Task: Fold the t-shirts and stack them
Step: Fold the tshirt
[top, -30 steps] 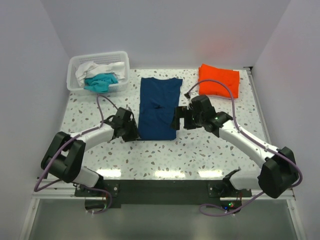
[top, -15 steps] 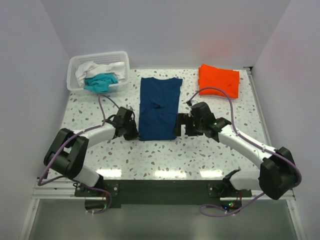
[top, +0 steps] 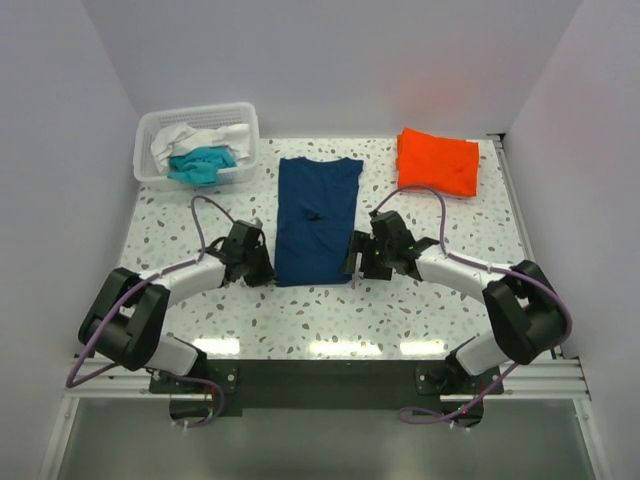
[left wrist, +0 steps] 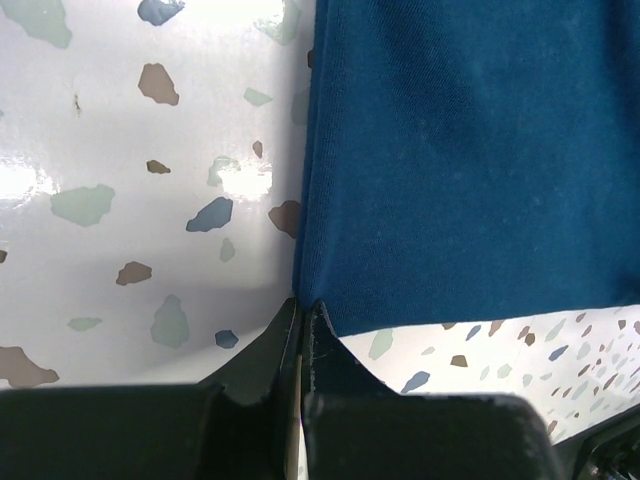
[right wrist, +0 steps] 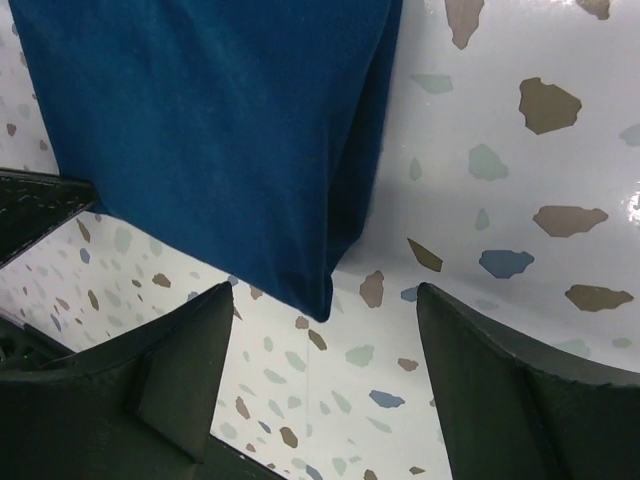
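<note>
The dark navy t-shirt point(top: 315, 220) lies folded into a long strip on the middle of the table. My left gripper point(top: 268, 272) is at its near left corner. In the left wrist view the left gripper point(left wrist: 300, 305) is shut, pinching that corner of the navy t-shirt point(left wrist: 460, 150). My right gripper point(top: 352, 262) is at the near right corner. In the right wrist view the right gripper point(right wrist: 325, 330) is open, with the corner of the navy t-shirt point(right wrist: 200, 130) between its fingers. The orange t-shirt point(top: 438, 162) lies folded at the back right.
A white slatted basket point(top: 245, 118) stands at the back left, holding a white t-shirt point(top: 185, 135) and a teal t-shirt point(top: 200, 163). The speckled table point(top: 320, 310) ends at walls on the left, back and right.
My right gripper has moved down to the navy shirt's near right corner. My left gripper has shifted slightly along the near left corner.
</note>
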